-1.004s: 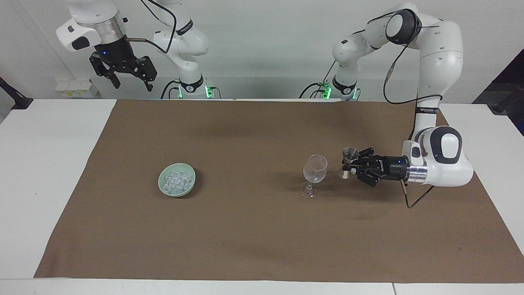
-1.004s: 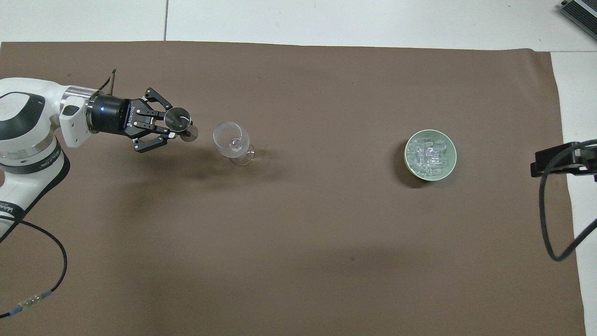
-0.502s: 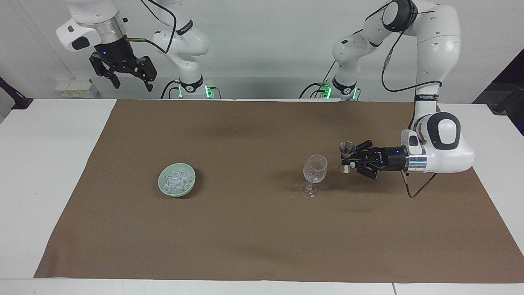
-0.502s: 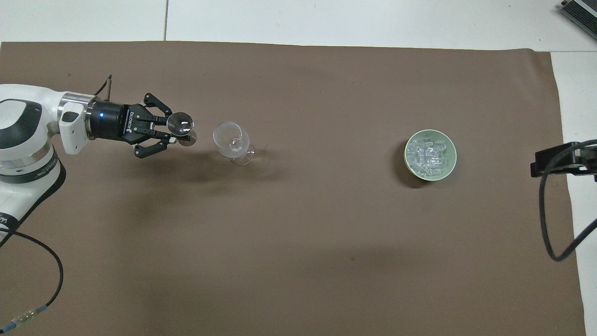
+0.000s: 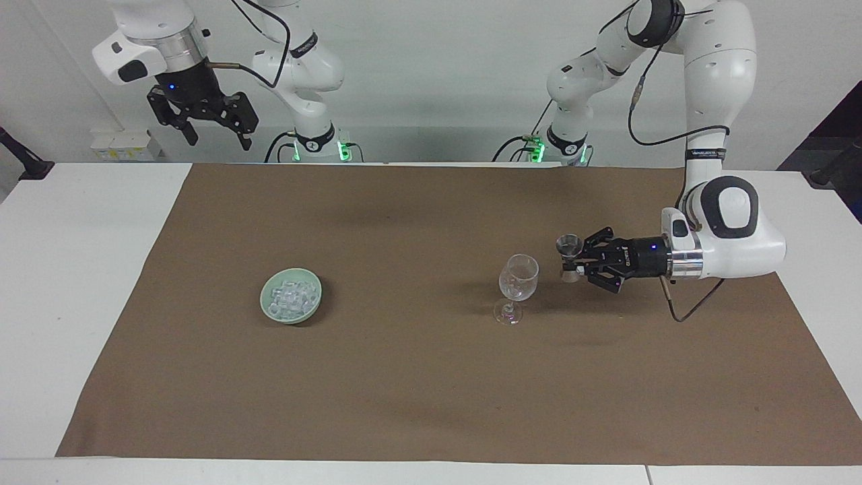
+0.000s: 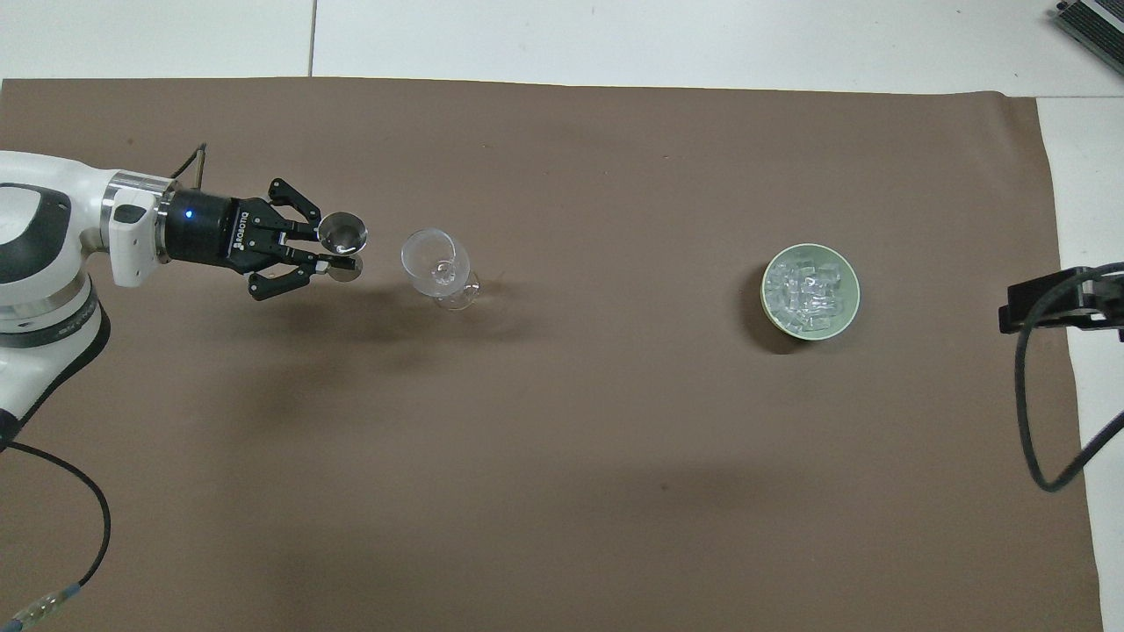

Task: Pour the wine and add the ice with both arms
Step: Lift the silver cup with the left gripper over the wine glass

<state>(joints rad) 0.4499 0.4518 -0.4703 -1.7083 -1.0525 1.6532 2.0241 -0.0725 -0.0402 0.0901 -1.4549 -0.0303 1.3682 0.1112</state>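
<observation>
A clear stemmed glass [image 5: 518, 287] [image 6: 436, 268] stands on the brown mat. My left gripper [image 5: 572, 259] [image 6: 338, 250] is shut on a small metal jigger [image 5: 570, 254] [image 6: 342, 246], held upright in the air beside the glass, toward the left arm's end of the table. Small clear ice cubes [image 5: 292, 297] [image 6: 807, 289] fill a pale green bowl [image 5: 291, 311] [image 6: 809, 329] toward the right arm's end. My right gripper [image 5: 214, 129] is open and waits high above that end of the table.
The brown mat [image 5: 417, 377] [image 6: 562, 456] covers most of the white table [image 5: 81, 269]. A black cable [image 6: 1045, 386] of the right arm hangs in at the overhead view's edge.
My left gripper has stayed in nearly the same place with the jigger, beside the glass. The right arm has hardly moved.
</observation>
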